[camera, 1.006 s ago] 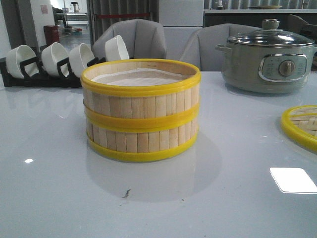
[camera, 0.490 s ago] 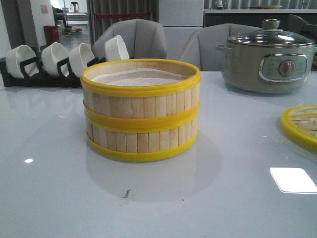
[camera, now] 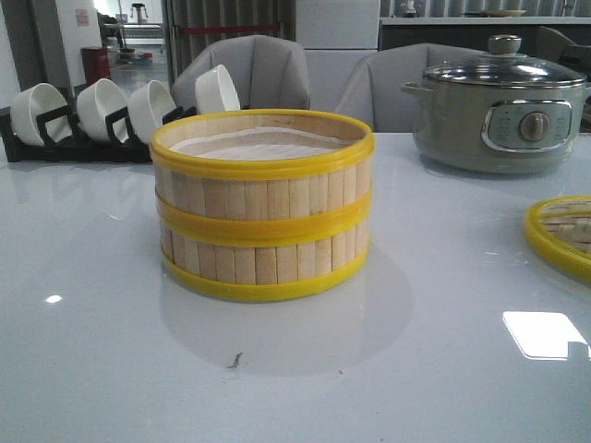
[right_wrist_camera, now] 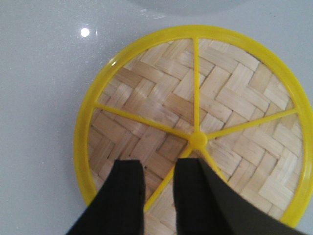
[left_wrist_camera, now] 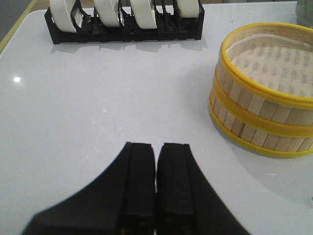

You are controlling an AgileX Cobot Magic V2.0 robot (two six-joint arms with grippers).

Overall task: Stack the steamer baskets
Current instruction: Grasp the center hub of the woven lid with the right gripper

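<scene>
The right hand (right_wrist_camera: pixel 157 193) hung over the woven-bamboo lid (right_wrist_camera: pixel 195 127), its fingers slightly parted and holding nothing; they did not touch the lid. The left hand (left_wrist_camera: pixel 155 183) was pressed together, empty, above the bare worktop (left_wrist_camera: pixel 98 98). The steamer baskets (camera: pixel 263 203) stood stacked on the worktop, well apart from the lid, which lay to their right.

From your front view, the lid (camera: pixel 561 235) at three o'clock is cut off by the right edge, showing only its near-left arc. The pot (camera: pixel 499 111) loses its right side there too. In the left wrist view the stacked baskets (left_wrist_camera: pixel 264 93) run past the frame, and the bowl rack (left_wrist_camera: pixel 124 22) is clipped.
</scene>
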